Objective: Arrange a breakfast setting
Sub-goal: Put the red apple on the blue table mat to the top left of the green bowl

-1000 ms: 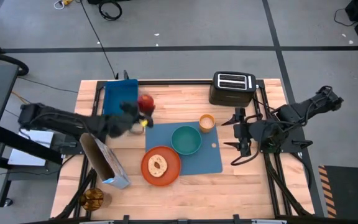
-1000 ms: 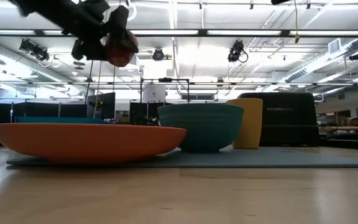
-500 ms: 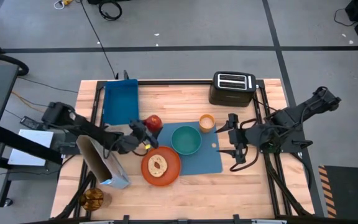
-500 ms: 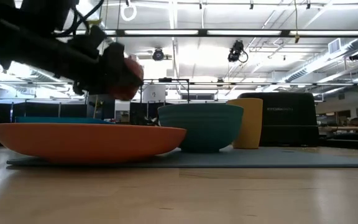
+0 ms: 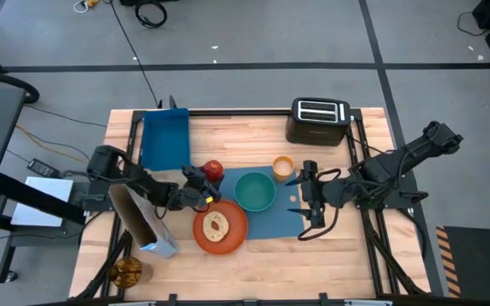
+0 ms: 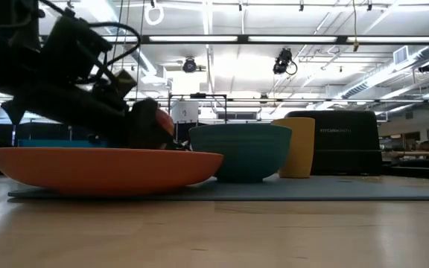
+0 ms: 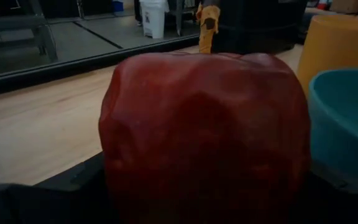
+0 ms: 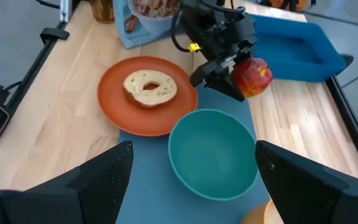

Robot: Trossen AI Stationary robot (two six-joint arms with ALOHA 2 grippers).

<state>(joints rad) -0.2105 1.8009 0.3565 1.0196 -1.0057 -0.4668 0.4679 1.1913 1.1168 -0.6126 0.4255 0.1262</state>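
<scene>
My left gripper (image 5: 204, 177) is shut on the red apple (image 5: 213, 168), low over the far left corner of the blue placemat (image 5: 272, 223), beside the teal bowl (image 5: 254, 191). The apple also shows in the low view (image 6: 159, 122) and the right wrist view (image 8: 252, 75). The orange plate (image 5: 233, 234) sits on the placemat's near left corner and holds the round bread piece (image 5: 217, 225). The orange cup (image 5: 283, 167) stands at the mat's far edge. The cereal bag (image 5: 143, 223) stands to the left. My right gripper (image 5: 310, 202) is open over the mat's right edge. The spoon is out of view. My left gripper pinches the apple's two sides (image 7: 120, 155) between its two fingers (image 7: 73, 186). The fingers slant down from the table's left. The apple is upright, its stem (image 7: 207, 25) up. The plate's rim hides its underside in the low view, so I cannot tell whether it touches the mat.
A black toaster (image 5: 319, 121) stands at the far right. A deep blue bin (image 5: 164, 140) lies at the far left. A brown round object (image 5: 127, 272) sits at the near left corner. Bare wood shows along the near edge, right of the plate.
My left gripper has carried the apple from beside the blue bin toward the table's near edge and down, ending low at the placemat's far left corner by the bowl. My right gripper has gone toward the table's left, over the mat's right edge.
</scene>
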